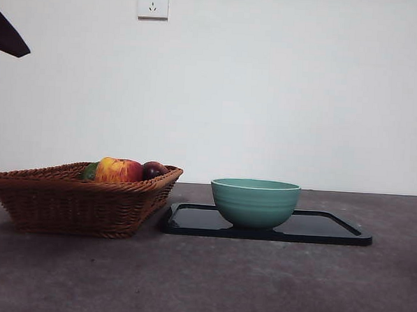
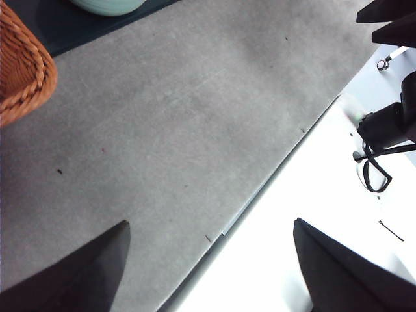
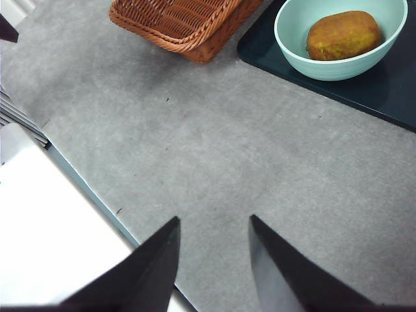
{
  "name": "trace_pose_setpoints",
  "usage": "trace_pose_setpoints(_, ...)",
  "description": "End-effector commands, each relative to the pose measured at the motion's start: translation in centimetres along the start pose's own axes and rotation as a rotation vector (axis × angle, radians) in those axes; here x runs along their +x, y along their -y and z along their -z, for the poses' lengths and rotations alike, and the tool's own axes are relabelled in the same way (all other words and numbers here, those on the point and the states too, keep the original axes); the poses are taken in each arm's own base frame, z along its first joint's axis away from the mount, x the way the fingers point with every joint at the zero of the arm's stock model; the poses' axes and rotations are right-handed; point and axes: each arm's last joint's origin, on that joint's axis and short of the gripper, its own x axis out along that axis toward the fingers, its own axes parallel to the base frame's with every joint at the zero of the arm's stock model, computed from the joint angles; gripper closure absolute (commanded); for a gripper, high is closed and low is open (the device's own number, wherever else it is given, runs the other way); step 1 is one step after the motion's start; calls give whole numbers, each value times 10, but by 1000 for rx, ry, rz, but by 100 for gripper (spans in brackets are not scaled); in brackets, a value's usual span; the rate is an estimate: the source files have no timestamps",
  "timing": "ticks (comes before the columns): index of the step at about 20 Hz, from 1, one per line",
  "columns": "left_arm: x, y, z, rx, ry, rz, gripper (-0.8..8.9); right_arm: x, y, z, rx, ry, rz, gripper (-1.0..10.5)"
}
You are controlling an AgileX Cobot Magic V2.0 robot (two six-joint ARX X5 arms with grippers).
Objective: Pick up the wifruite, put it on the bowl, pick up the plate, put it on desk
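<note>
While both arms hang back at the near edge, the dark grey mottled worktop [image 1: 202, 281] spreads wide across the front view, carrying everything else. On its left side stands a brown wicker basket [image 1: 73, 201], its slanted walls woven in thick strands; a red-yellow apple [image 1: 118, 170] and a dark purple round fruit [image 1: 154, 169] show above its rim, with something green just beside the apple that is too hidden to name. To the right of the basket, just beside its corner, lies a flat black plate [image 1: 330, 229], rectangular with a raised lip. The teal-green bowl [image 1: 255, 200] stands upright about the middle of that plate. In the right wrist view the wifruite [image 3: 343, 34], a dull-brown oval, lies inside the bowl, resting on its bottom. The left end effector [image 2: 208, 266] hovers over the worktop's edge, its two black jaws spread wide apart with nothing between them; a corner of the basket and a sliver of the bowl lie well away from it. The right end effector [image 3: 213, 260] also hovers above bare worktop near the edge, its jaws parted by a narrower gap and holding nothing, well apart from the basket and the plate. In the front view the arms show only as black tips at the top corners.
</note>
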Motion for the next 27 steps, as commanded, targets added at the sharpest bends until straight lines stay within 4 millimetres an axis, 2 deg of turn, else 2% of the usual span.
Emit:
trace_pose_setpoints(1,0,2,-7,34,46,7,412,-1,-1,-3,-10,10,-9,778)
trace_pose_setpoints(5,1,2,-19,39,146,19,410,-1,-1,-3,-10,10,-9,778)
trace_pose_setpoints(9,10,-2,-43,45,188,14,409,-1,-2,-3,-10,11,-9,778)
trace_pose_setpoints(15,37,-14,-108,91,199,-35,410,-1,-2,-3,-11,11,-9,778)
trace_pose_setpoints(18,61,-23,-147,134,180,-40,410,-1,-2,-3,-11,11,-9,778)
trace_pose_setpoints(21,91,-34,-174,169,151,-68,410,-1,-2,-3,-11,11,-9,778)
trace_pose_setpoints(24,125,-45,-191,186,112,-74,410,-1,-1,-3,-11,11,-9,778)
trace_pose_setpoints(27,156,-57,-199,202,75,-81,410,-1,-2,-3,-11,12,-8,778)
